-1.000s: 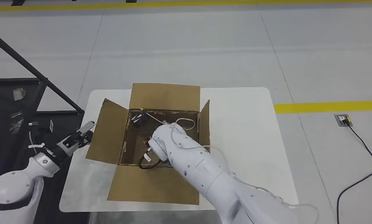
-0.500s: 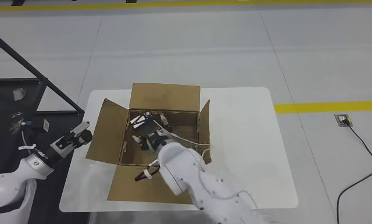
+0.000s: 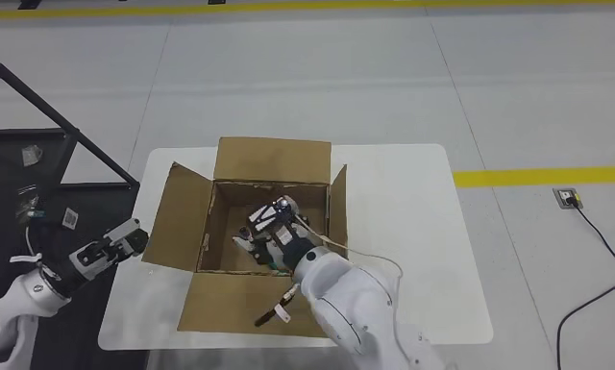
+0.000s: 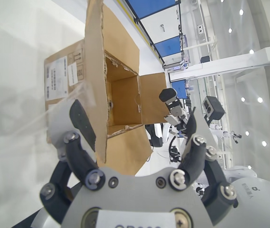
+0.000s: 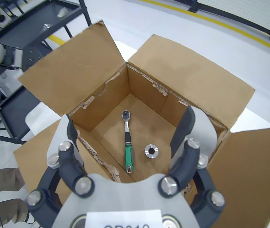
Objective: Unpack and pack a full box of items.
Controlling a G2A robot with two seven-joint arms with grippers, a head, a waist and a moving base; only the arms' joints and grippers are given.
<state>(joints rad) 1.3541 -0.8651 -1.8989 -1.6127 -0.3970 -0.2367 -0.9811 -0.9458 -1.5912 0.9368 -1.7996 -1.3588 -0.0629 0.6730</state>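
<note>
The right arm (image 3: 336, 293) has drawn back from deep inside the box (image 5: 146, 94). The right gripper (image 5: 129, 119) now hangs above the opening, fingers apart and empty. The left gripper (image 4: 135, 117), fingers also apart, has retreated from the side flap (image 4: 95, 72). The ratchet (image 5: 128, 141), a steel shaft with a green ribbed grip, and a short polished ring (image 5: 151, 151), probably a socket, lie on the corrugated floor. The items appear packed.
</note>
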